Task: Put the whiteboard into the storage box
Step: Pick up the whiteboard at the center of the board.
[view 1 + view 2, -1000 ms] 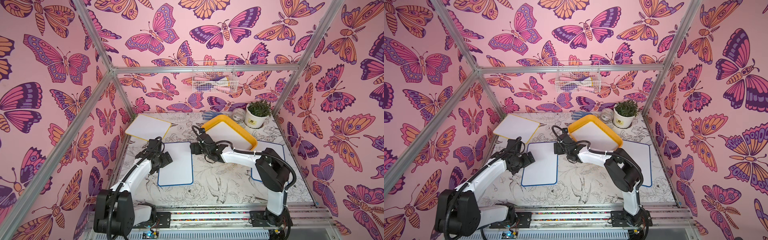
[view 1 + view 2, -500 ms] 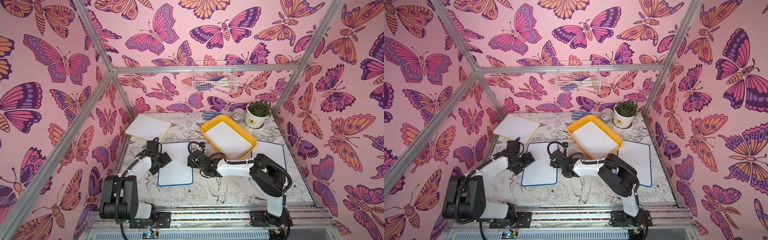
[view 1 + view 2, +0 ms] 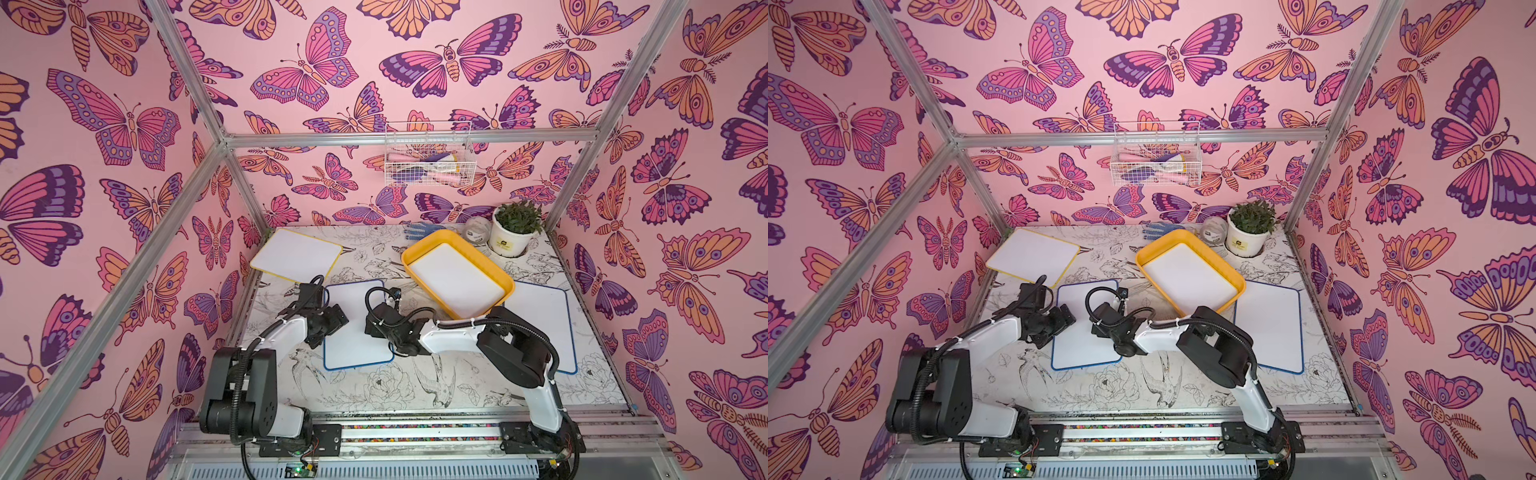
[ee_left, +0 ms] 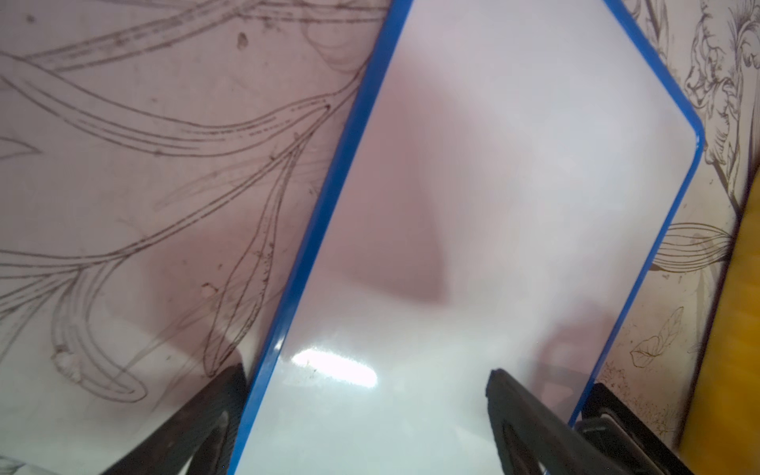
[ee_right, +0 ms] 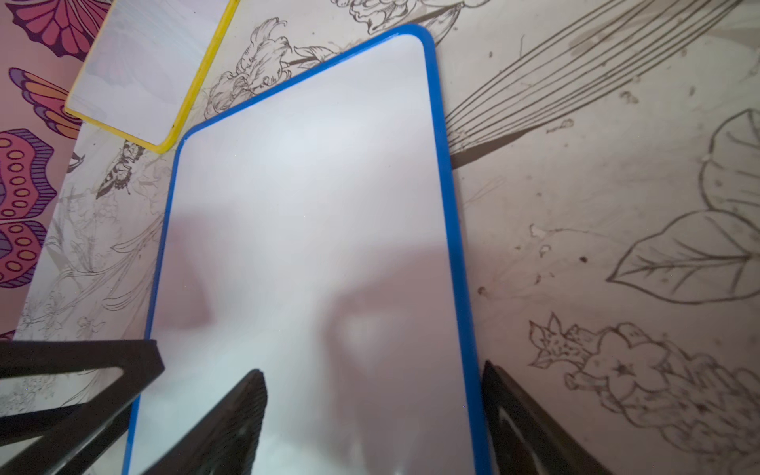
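A blue-framed whiteboard (image 3: 357,324) (image 3: 1086,324) lies flat in mid-table. My left gripper (image 3: 332,320) (image 4: 366,372) is open across the board's left long edge, one finger on the table and the other over the white face (image 4: 452,205). My right gripper (image 3: 384,332) (image 5: 372,370) is open across the opposite long edge in the same way, low over the whiteboard (image 5: 308,226). Neither holds anything. The yellow-orange storage box (image 3: 478,257) (image 3: 1212,258) sits behind and to the right, a white board lying inside it.
A yellow-framed board (image 3: 295,253) lies at the back left, and another blue-framed board (image 3: 544,328) lies at the right, partly under the box. Along the back wall are a potted plant (image 3: 513,228), a clear jar (image 3: 478,230) and a blue glove (image 3: 419,230). A wire basket (image 3: 428,158) hangs above.
My right gripper has left the storage box's near corner and come down and leftward to the middle board's right edge. The left gripper stays at the board's left edge, barely shifted.
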